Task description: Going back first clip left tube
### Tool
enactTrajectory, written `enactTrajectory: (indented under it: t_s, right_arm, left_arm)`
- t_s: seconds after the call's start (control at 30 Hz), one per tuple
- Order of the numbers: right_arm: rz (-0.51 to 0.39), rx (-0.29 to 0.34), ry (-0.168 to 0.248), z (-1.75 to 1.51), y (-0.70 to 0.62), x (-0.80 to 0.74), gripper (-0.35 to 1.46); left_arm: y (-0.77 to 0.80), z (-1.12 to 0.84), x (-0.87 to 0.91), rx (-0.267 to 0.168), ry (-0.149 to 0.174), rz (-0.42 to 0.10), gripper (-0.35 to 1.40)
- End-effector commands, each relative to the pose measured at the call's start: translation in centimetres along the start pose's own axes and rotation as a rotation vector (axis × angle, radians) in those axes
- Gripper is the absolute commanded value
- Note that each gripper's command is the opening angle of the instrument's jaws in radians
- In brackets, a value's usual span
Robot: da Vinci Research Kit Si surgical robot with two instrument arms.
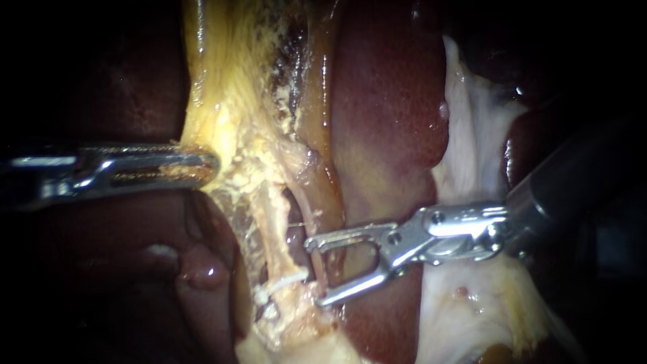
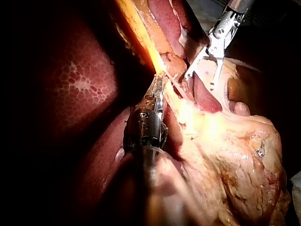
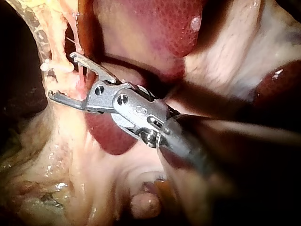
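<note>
Just below centre in the endoscope view, toward 6 o'clock: left tube [image 1: 275,226], a pale yellowish, ragged strand. Runs from 12 down to 6 o'clock out of the yellow tissue [image 1: 222,101], with crumbly bits clinging along its length. Carries a white clip [image 1: 283,278] on its lower stretch, set crosswise to the strand.

At 3 o'clock of that clip: right instrument [image 1: 315,271]. Enters from 3 o'clock with jaws spread wide, tips just beside the clipped strand. Grips nothing; only a thinner pinkish tube [image 1: 317,266] passes through the gap between the jaws.

At 9 o'clock: left instrument [image 1: 195,168]. Comes in level, jaws pressed together on the edge of the yellow tissue, pinching it.

Behind the right instrument, from 12 to 6 o'clock: dark red, glossy liver [image 1: 384,121].

Seen from the right wrist camera: same spread jaws, with the clip and its pale strand at their tips.
</note>
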Motion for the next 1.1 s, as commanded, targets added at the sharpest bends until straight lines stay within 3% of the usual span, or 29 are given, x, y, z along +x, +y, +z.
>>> enactTrajectory:
  t_s: [0.03, 0.23, 0.43, 0.57, 0.93, 1.1]
  right_arm:
    - [-0.018, -0.005, 0.000, -0.06, 0.00, 0.06, 0.60]
    - [-0.107, -0.049, 0.000, -0.46, 0.02, 0.40, 0.60]
    - [-0.141, -0.094, 0.038, -0.68, 0.05, 0.62, 0.60]
    - [-0.145, -0.098, 0.040, -0.69, 0.04, 0.63, 0.60]
    - [-0.146, -0.098, 0.039, -0.68, 0.04, 0.61, 0.60]
    - [-0.146, -0.098, 0.039, -0.68, 0.04, 0.62, 0.60]
  left_arm:
    - [0.01, 0.01, 0.01, 0.000, 0.000, 0.001, -0.35]
    - [0.03, 0.03, 0.02, 0.000, -0.001, 0.002, -0.35]
    - [0.03, 0.12, 0.07, -0.005, -0.004, 0.003, -0.35]
    - [0.05, 0.29, 0.16, -0.012, -0.009, 0.007, -0.35]
    - [0.25, 0.87, 0.41, 0.020, -0.005, 0.007, -0.35]
    - [0.28, 1.07, 0.48, 0.032, 0.003, 0.007, -0.35]
